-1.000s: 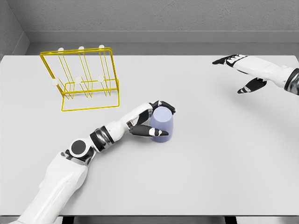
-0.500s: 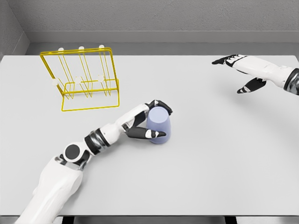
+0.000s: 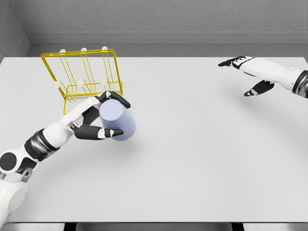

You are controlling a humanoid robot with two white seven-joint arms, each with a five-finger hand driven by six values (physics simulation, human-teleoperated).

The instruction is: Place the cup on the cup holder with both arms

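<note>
Cup [image 3: 117,120] gripped in left hand [image 3: 91,122], just before holder [image 3: 84,77]; right hand [image 3: 252,72] spread, far edge.

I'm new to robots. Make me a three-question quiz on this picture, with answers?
1. True or false: the left hand has its fingers around the lilac cup.
2. What colour is the wire cup holder?
3. Where is the right hand? A) on the cup B) far right, fingers spread, holding nothing C) inside the holder

Key: 1 true; 2 yellow; 3 B
</note>
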